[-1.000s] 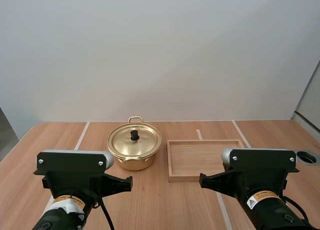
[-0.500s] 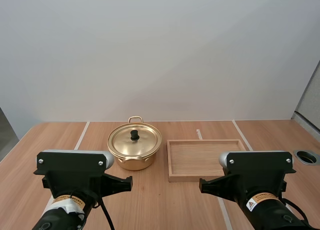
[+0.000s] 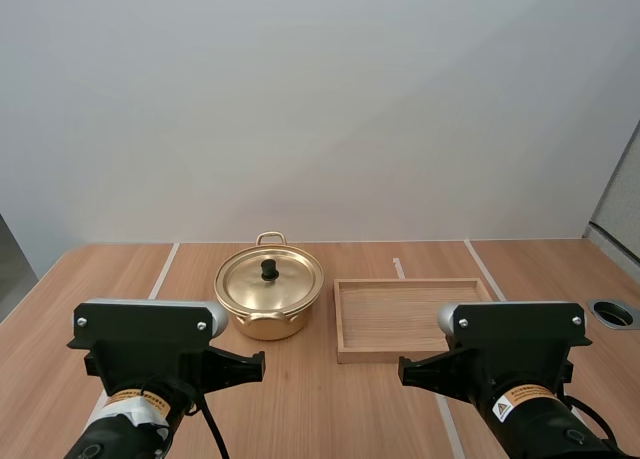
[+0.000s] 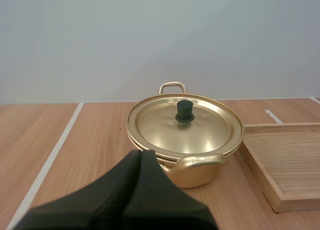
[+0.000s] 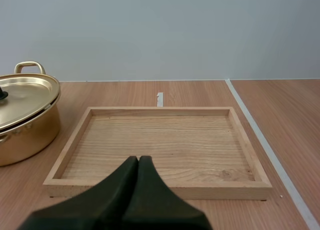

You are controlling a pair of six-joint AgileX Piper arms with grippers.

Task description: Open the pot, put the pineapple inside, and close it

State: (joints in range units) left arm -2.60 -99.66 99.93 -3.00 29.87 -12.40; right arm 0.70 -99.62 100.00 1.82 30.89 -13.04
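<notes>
The pot (image 3: 269,299) was seen lidded at the table's twelve o'clock, the wooden tray (image 3: 405,319) just beside it at three o'clock, bare. No pineapple was visible. Left gripper (image 4: 140,157) and right gripper (image 5: 138,162) were pressed together on nothing, held back.

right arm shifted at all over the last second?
Yes. In the high view the right arm has slid toward the left and slightly nearer the camera, judged against the fixed shallow wooden tray; it now covers slightly less of the tray's right end.

L gripper (image 4: 141,157) fingers pressed together, R gripper (image 5: 138,162) same, both arms low, level
</notes>
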